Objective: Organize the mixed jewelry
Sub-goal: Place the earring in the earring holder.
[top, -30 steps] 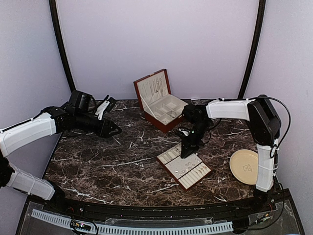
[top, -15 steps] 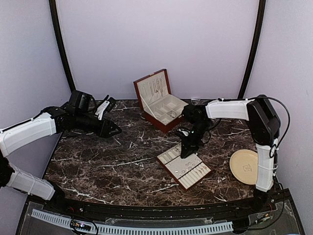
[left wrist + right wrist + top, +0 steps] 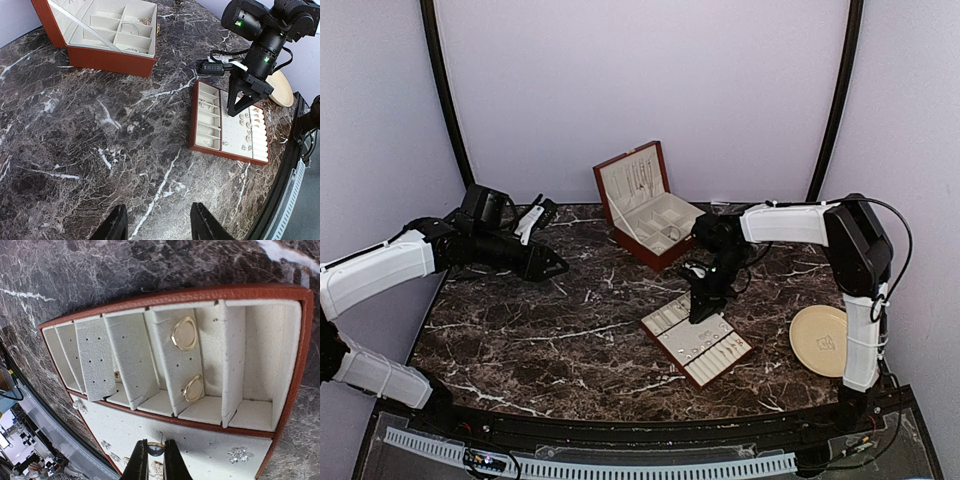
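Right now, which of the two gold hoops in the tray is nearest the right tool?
The lower hoop, tilted at the slot's end nearest the right tool. The other hoop lies flatter, farther up the same slot.

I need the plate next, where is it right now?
In the top view, the beige plate sits near the table's right edge, right of the flat jewelry tray.

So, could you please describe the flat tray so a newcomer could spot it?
On the dark marble table, look nearer than the open red-brown box, under the right hand. The tray lies there, shallow and cream-lined, with narrow slots beside a panel of small earrings; unlike the deeper box, it has no lid.
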### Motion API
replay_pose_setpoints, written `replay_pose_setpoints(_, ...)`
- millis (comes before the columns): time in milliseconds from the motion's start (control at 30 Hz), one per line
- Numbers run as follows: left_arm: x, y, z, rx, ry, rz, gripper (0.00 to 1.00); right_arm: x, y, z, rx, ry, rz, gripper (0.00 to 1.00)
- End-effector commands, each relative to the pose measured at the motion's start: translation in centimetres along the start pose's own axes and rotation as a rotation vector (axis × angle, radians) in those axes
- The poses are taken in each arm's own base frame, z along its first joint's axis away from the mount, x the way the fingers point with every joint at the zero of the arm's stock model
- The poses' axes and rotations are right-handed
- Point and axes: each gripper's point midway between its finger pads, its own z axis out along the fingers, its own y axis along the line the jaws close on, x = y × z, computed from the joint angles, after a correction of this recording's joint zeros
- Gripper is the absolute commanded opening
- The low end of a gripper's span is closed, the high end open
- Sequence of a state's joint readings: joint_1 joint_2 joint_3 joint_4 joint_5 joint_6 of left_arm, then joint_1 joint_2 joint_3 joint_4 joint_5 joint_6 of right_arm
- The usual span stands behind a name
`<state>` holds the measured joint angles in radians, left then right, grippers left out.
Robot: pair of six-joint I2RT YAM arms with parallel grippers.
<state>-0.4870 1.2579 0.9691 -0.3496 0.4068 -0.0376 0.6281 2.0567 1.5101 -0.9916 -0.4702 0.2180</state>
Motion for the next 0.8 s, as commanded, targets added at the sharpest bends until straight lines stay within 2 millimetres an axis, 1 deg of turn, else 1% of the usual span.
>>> replay_pose_setpoints(0,-0.9,-0.3,-1.0,0.001,-0.037,0.021,0.45,-0.6,-1.3,0.4,0.056,0.0,0.008,0.08)
replay_pose_setpoints(300,-1.1,-0.4,-1.1,0.001,-0.043,0.022,0.44,-0.6,-1.5,0.2,0.09,-0.002,0.006,0.09)
replay_pose_setpoints(567,-1.2,-0.6,-1.3,0.005,-0.048,0.025,0.44,-1.0,-1.1,-0.3,0.089,-0.02,0.002,0.17)
replay_pose_setpoints(767,-1.2,-0.7,-1.4,0.01,-0.053,0.026,0.45,-1.4,-0.2,-1.0,0.061,-0.041,0.0,0.23)
